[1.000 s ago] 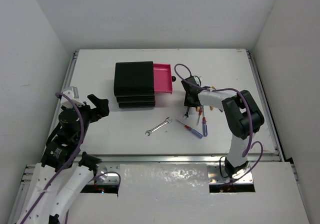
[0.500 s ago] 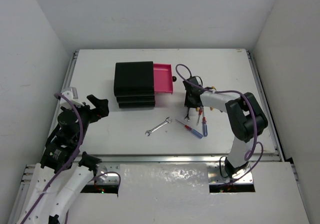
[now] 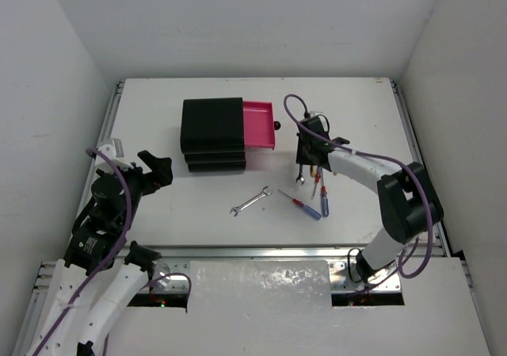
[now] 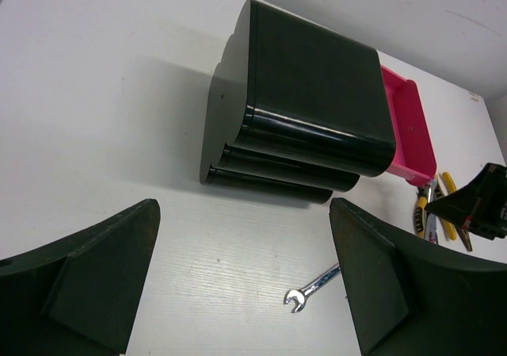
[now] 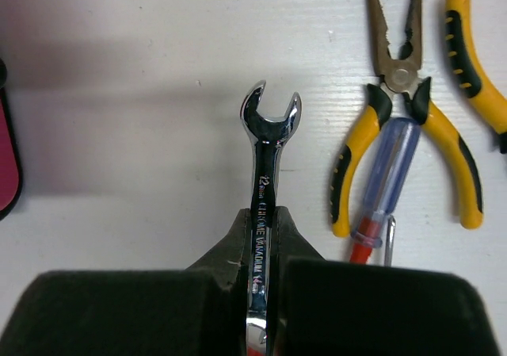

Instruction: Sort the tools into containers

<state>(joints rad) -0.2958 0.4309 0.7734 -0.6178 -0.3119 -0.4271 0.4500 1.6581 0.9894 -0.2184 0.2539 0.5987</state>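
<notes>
My right gripper (image 3: 302, 164) is shut on a silver wrench (image 5: 268, 146), which it holds by the shank above the table, just right of the chest; the wrench's open end sticks out past the fingertips. The black chest (image 3: 212, 134) has its top drawer (image 3: 259, 124) pulled out, pink inside. A second silver wrench (image 3: 250, 201) lies on the table in front of the chest. Two yellow-handled pliers (image 5: 400, 102) (image 5: 475, 78) and a blue-and-red screwdriver (image 5: 388, 174) lie right of the held wrench. My left gripper (image 4: 245, 285) is open and empty, at the table's left.
Two screwdrivers (image 3: 307, 208) (image 3: 324, 204) lie on the table under my right arm. The open drawer's round black knob (image 3: 276, 124) sits close to my right gripper. The two lower drawers are closed. White walls enclose the table on three sides.
My right gripper, still shut on the wrench, has shifted slightly right and back, and its elbow has swung out to the right. The left arm has not moved.
</notes>
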